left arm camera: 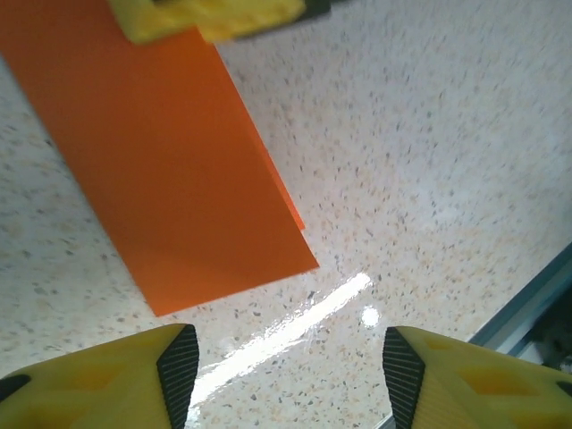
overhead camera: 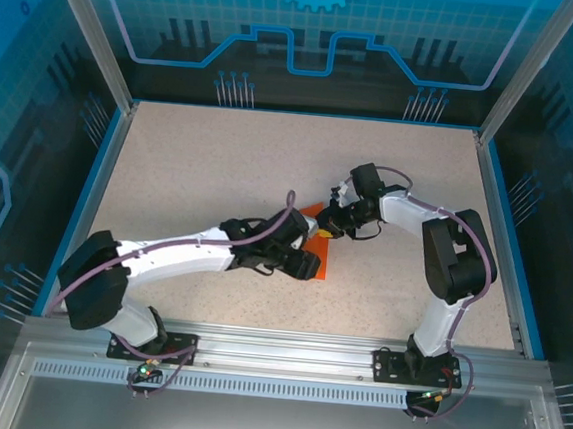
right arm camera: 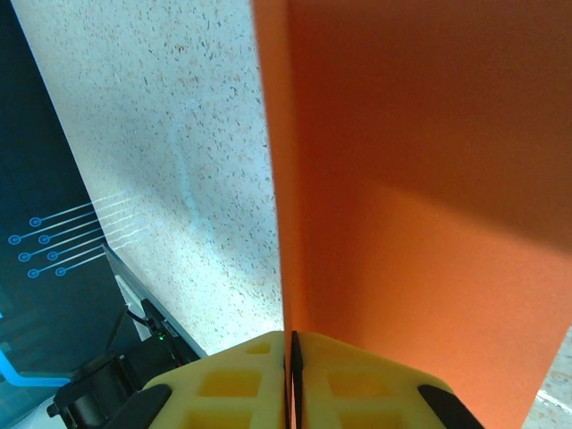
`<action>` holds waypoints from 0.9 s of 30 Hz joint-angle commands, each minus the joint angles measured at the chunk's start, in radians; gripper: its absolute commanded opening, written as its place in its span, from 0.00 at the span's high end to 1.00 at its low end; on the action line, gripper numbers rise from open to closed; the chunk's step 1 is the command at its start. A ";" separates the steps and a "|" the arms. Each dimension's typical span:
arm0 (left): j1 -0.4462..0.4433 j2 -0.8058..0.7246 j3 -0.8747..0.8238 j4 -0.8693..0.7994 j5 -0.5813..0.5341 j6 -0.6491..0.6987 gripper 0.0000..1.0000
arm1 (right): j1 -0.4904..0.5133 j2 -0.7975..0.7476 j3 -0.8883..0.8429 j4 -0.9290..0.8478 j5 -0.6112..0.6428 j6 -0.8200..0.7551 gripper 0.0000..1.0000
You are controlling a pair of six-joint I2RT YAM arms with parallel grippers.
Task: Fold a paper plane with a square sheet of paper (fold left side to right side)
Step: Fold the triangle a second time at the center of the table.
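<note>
Speckled beige tabletop (overhead camera: 221, 159), blue edging (overhead camera: 305, 113). Translucent blue wall panels (overhead camera: 313, 26) printed with circuit lines. Aluminium corner posts (overhead camera: 87, 26). Metal rail (overhead camera: 285, 347) along near edge. Glare streak (left arm camera: 295, 326) on tabletop.

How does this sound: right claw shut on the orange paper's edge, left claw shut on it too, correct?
Not quite. The right claw is shut on the orange paper, but the left claw is open, jaws apart above the table, with the paper lying ahead of it ungripped. The left wrist view shows it.
</note>
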 commanded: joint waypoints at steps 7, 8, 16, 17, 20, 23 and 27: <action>-0.131 0.209 0.197 -0.125 -0.265 -0.054 0.33 | 0.016 0.018 0.017 -0.031 0.004 -0.012 0.89; -0.137 0.227 0.218 -0.147 -0.289 -0.061 0.33 | 0.015 0.018 0.018 -0.030 0.004 -0.012 0.89; -0.167 0.319 0.316 -0.266 -0.408 -0.089 0.36 | 0.017 0.020 0.019 -0.035 0.006 -0.016 0.89; -0.170 0.324 0.323 -0.276 -0.417 -0.091 0.38 | 0.016 0.021 0.019 -0.035 0.007 -0.016 0.89; -0.175 0.338 0.344 -0.306 -0.440 -0.088 0.43 | 0.016 0.022 0.019 -0.034 0.005 -0.016 0.89; -0.176 0.345 0.350 -0.312 -0.443 -0.089 0.50 | 0.017 0.024 0.020 -0.036 0.005 -0.018 0.89; -0.179 0.341 0.354 -0.316 -0.443 -0.083 0.60 | 0.018 0.026 0.022 -0.040 0.006 -0.021 0.88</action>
